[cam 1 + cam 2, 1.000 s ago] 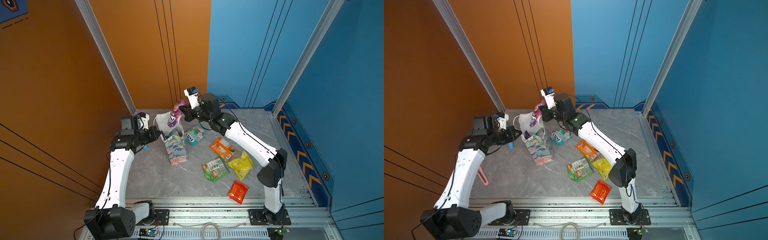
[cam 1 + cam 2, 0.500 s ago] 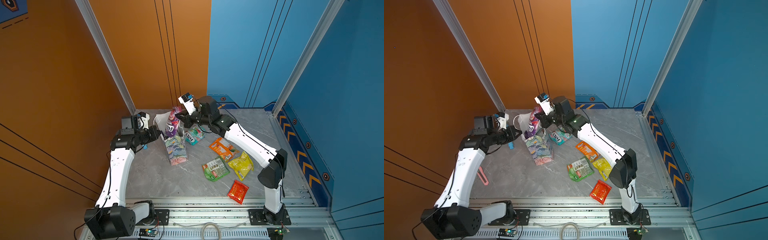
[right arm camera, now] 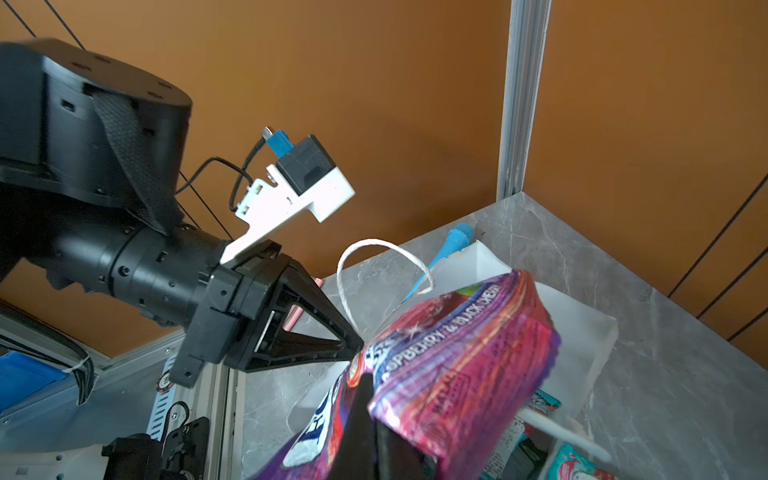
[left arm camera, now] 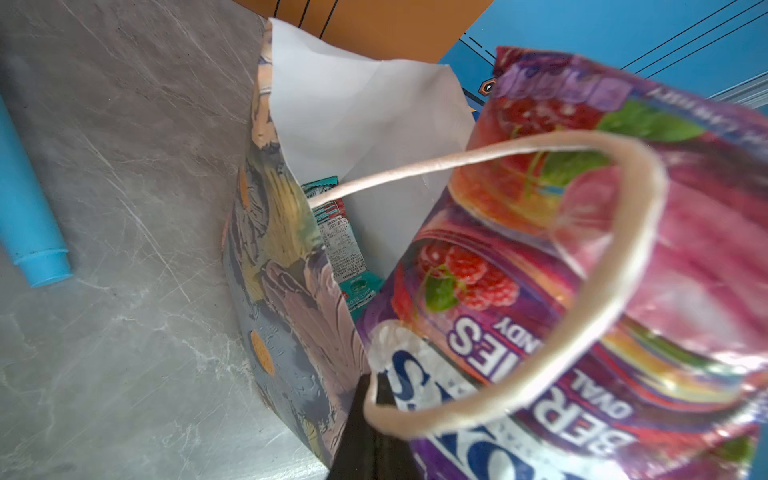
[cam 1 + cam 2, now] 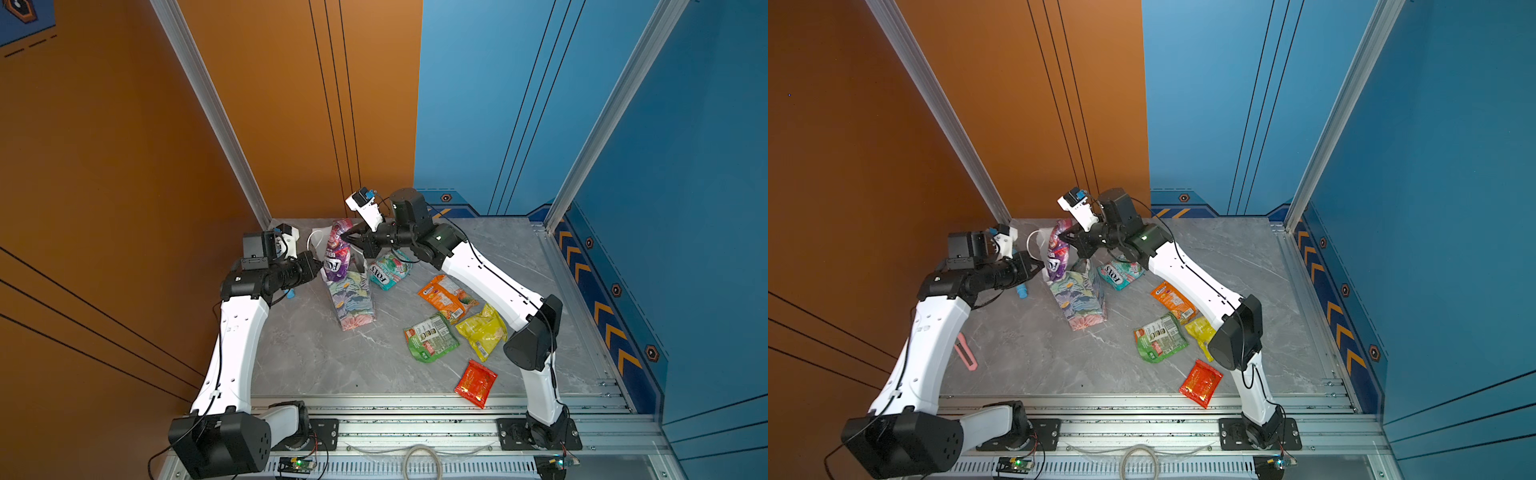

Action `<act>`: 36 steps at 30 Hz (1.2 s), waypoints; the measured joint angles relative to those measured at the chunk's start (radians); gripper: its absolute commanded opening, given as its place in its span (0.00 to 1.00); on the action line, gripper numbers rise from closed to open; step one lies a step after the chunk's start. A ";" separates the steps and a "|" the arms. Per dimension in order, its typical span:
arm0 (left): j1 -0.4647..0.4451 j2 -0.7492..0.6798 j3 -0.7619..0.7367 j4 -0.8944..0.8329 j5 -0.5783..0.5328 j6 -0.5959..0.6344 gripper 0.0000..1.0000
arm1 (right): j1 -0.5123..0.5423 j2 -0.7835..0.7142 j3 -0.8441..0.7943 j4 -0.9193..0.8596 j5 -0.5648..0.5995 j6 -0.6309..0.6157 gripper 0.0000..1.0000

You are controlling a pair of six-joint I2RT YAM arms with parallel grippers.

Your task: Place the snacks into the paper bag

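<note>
The floral paper bag [image 5: 353,299] [image 5: 1079,299] stands upright at the back left, mouth open. My left gripper [image 5: 318,268] [image 4: 370,395] is shut on its rim where the white cord handle [image 4: 623,270] is fixed. My right gripper [image 5: 345,237] [image 3: 370,399] is shut on a purple FOX'S packet [image 5: 336,253] [image 4: 540,291] [image 3: 457,353], which hangs upright with its lower end in the bag's mouth. A teal packet [image 4: 340,237] lies inside the bag. Several other snacks lie on the table: teal [image 5: 388,270], orange [image 5: 446,297], green [image 5: 430,336], yellow [image 5: 484,330] and red [image 5: 476,382].
A light-blue stick [image 5: 289,294] [image 4: 29,216] lies on the table under my left forearm, just left of the bag. A pink strip [image 5: 965,353] lies near the table's left edge. Orange and blue walls close the back; a metal rail runs along the front.
My right gripper has carried the purple packet left and down, from behind the bag into its mouth. The left arm and the bag have stayed put.
</note>
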 measured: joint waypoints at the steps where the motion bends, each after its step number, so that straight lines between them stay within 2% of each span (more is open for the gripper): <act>1: 0.000 0.000 0.000 0.000 0.000 0.000 0.00 | 0.000 0.016 0.018 -0.010 0.000 0.000 0.00; 14: 0.000 0.000 0.000 0.000 0.003 0.000 0.00 | -0.025 0.148 0.174 -0.050 -0.011 0.032 0.00; 28: 0.000 0.000 0.000 0.000 0.006 0.000 0.00 | -0.085 0.193 0.191 -0.048 -0.173 0.093 0.00; 29: 0.000 0.000 0.000 0.000 0.006 0.000 0.00 | -0.085 0.193 0.191 -0.048 -0.180 0.094 0.07; 31: 0.000 0.000 0.000 0.000 0.006 0.000 0.00 | -0.085 0.193 0.191 -0.048 -0.189 0.104 0.31; 32: 0.000 0.000 0.000 0.000 0.006 0.000 0.00 | -0.086 0.193 0.191 -0.048 -0.193 0.108 0.40; 34: 0.000 0.000 0.000 0.000 0.006 0.000 0.00 | -0.092 0.193 0.195 -0.045 -0.198 0.127 0.50; 36: 0.003 0.000 0.000 0.000 0.006 0.000 0.00 | -0.102 0.193 0.195 -0.036 -0.202 0.143 0.53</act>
